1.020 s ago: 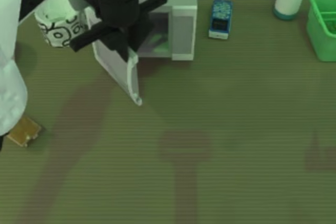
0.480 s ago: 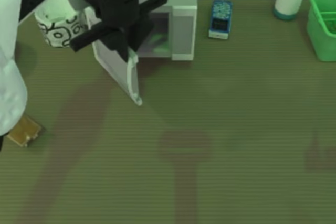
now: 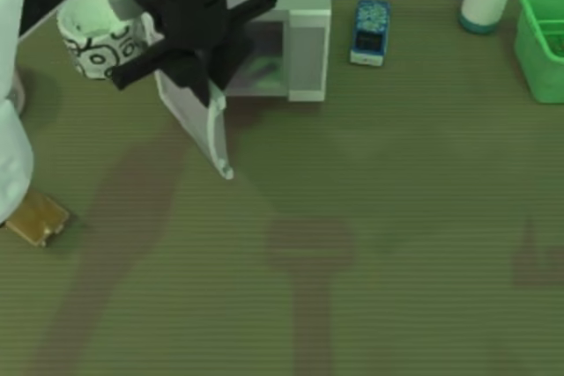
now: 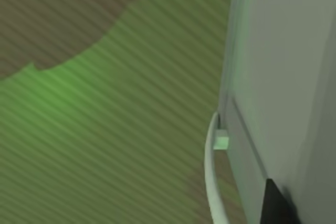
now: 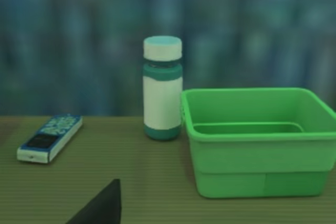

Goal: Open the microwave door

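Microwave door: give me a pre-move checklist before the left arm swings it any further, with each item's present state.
1. Microwave door off its frame: ok, it stands swung well out from the microwave, cavity showing.
2. Left gripper at the door: ok, it sits over the door's top edge in the top view.
3. Grip on the bar handle: cannot tell, the left wrist view shows the handle but no contact.
4. Swing path: ok, bare table lies beside the door's free edge.
5. Patterned cup beside the microwave: not ok, it stands close to the arm's side.
6. Right arm: ok, out of the top view, facing the green bin.
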Robot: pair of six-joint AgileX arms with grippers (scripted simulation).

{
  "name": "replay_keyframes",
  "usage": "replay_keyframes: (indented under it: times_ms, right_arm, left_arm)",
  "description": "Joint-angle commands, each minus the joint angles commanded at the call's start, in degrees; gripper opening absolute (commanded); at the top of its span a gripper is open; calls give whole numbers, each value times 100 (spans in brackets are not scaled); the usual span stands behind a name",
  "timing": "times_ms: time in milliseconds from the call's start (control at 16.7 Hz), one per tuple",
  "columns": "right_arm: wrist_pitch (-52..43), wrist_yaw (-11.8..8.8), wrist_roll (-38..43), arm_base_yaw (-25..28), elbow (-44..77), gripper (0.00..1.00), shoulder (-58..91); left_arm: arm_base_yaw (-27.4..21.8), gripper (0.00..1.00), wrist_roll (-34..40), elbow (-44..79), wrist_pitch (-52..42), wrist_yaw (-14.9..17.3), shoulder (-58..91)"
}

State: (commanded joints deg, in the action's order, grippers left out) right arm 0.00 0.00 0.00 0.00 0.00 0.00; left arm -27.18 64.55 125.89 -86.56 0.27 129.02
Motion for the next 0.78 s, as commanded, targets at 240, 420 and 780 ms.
replay_keyframes:
  times_ms: [240,420,780]
  right_arm:
    - [0,0,0,0,0,100,0]
    - [0,0,0,0,0,100,0]
    - [0,0,0,0,0,100,0]
  left_arm:
    - [107,0,-113,-569,223,-10,-328]
    - [133,0,-134,-696,269,-10,-396]
    - [133,0,-134,-696,269,-10,-396]
